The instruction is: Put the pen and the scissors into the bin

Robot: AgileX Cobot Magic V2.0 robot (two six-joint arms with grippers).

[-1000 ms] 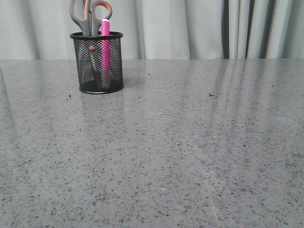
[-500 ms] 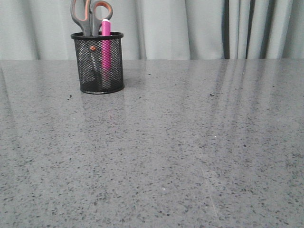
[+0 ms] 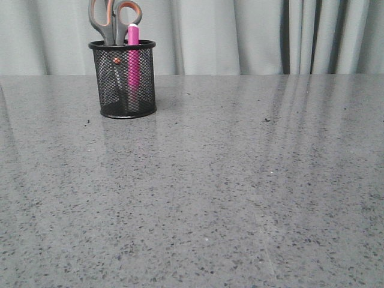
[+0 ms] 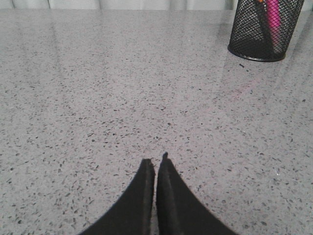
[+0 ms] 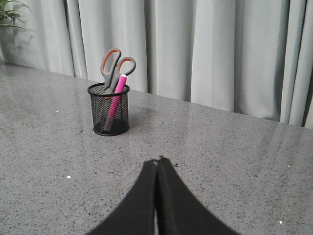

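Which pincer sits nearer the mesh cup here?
Left, as a judgement. The cup looms larger ahead of the left pincer than before the right pincer, so it seems farther from that one.

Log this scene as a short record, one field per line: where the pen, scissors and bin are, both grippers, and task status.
bin: black mesh cup, upright on the grey speckled table, far left in the front view
pen: pink, standing inside the bin, tip above the rim
scissors: blades down in the bin, handles sticking out the top
left gripper: shut, holding nothing, away from the bin
right gripper: shut, holding nothing, away from the bin
task status: both items appear to be in the bin
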